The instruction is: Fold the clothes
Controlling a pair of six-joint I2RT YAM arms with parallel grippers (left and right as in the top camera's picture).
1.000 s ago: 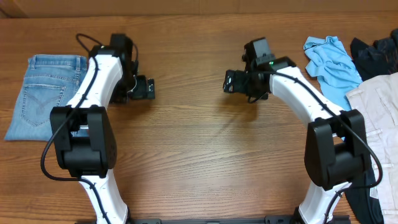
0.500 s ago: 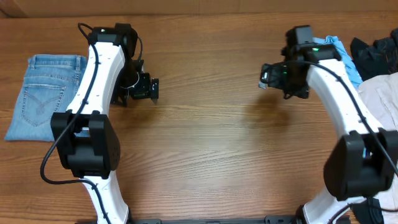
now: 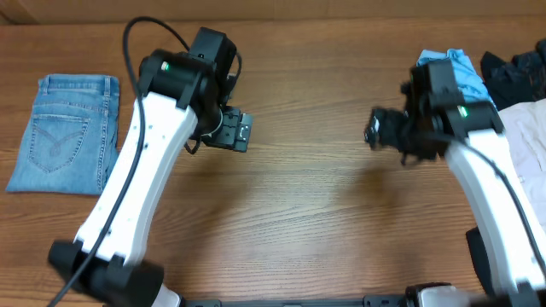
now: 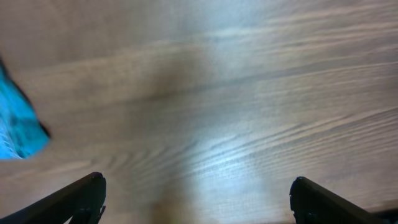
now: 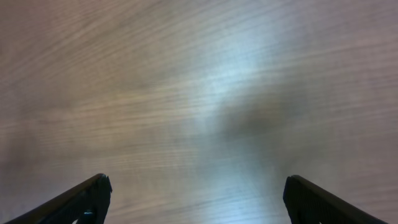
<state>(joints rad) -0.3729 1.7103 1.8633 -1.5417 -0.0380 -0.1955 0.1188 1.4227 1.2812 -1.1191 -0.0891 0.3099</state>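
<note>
denim jeans [image 3: 64, 132] lie folded at far left — left gripper [image 3: 240, 133] and right gripper [image 3: 376, 128] hang spread and empty, so i'd keep both well clear of that fold.

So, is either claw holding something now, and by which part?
Nothing is held. The left claw and right claw are both open over the table; the folded jeans lie apart.

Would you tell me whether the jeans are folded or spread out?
Folded: the jeans lie as a compact rectangle, back pocket up, with no long legs stretching out.
</note>
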